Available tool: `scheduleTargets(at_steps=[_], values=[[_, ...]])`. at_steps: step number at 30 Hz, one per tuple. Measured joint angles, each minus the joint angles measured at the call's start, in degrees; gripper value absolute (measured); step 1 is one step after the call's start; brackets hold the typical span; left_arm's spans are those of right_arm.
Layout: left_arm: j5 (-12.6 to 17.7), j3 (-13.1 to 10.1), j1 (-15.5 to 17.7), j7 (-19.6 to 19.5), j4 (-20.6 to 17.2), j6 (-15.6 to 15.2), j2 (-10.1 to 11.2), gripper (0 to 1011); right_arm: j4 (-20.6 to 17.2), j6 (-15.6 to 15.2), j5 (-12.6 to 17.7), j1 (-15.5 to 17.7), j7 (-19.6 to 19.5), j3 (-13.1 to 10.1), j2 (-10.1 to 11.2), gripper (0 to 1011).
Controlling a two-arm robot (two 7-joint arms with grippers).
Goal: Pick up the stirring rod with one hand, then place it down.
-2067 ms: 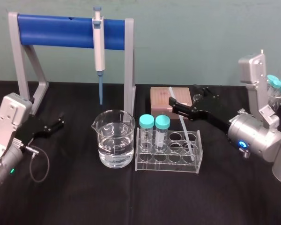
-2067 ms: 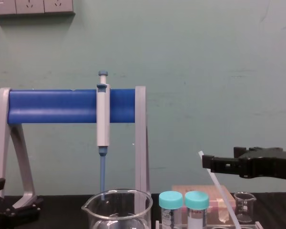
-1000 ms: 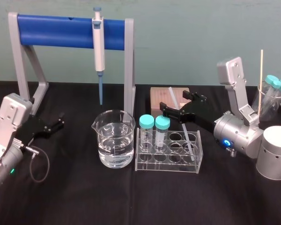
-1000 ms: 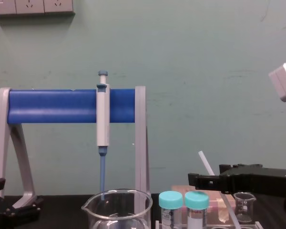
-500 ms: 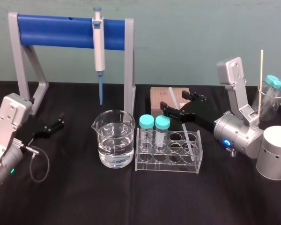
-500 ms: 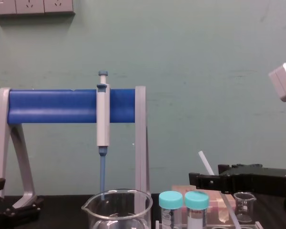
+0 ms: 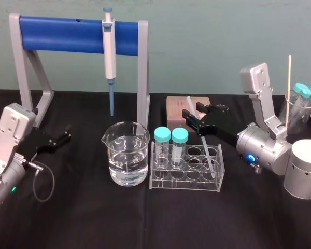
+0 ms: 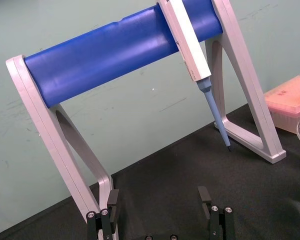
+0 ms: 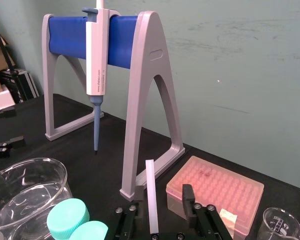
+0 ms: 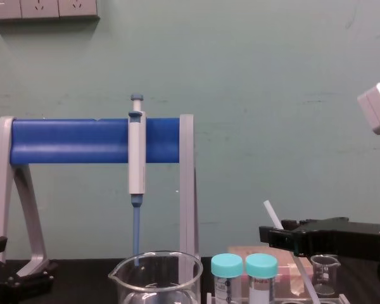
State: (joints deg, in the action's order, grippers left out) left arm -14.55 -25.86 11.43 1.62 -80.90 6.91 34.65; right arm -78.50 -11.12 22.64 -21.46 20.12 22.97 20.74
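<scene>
Narrower than half a second ago, the right gripper has drawn its jaws in towards the stirring rod. They are not yet shut on it.

In the head view the rod leans in the clear test-tube rack. Its upper end slants back over the pink tip box, and the gripper straddles it near that end. The left gripper is parked well apart at the left, beside the pipette stand.

The left wrist view shows the left gripper with its fingers spread and nothing between them.

In the right wrist view the rod stands between the right gripper's fingers. It lies close against one finger, with a gap to the other.

From the chest, the rod's tip pokes above the right gripper, whose front sits slightly farther right than before. Everything else is unmoved.

The off-centre fit is the likely risk. The nearer finger would probably push the loose rod sideways as the jaws close, levering it in its rack hole or nudging the capped tubes. A thin, smooth rod may also swivel in a flat grip when lifted on a slant.
</scene>
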Motion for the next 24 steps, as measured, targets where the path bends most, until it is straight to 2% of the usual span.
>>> scheduleTargets(at_steps=[10,11,14,24], values=[[0.0,0.0,0.0,0.0,0.0,0.0,0.0,1000,0.0,0.0,0.05,0.0,-0.02,0.0,0.02,190],[0.0,0.0,0.0,0.0,0.0,0.0,0.0,1000,0.0,0.0,0.05,0.0,-0.02,0.0,0.02,190],[0.0,0.0,0.0,0.0,0.0,0.0,0.0,1000,0.0,0.0,0.07,0.0,-0.02,0.0,0.02,96],[0.0,0.0,0.0,0.0,0.0,0.0,0.0,1000,0.0,0.0,0.08,0.0,-0.01,0.0,0.02,72]])
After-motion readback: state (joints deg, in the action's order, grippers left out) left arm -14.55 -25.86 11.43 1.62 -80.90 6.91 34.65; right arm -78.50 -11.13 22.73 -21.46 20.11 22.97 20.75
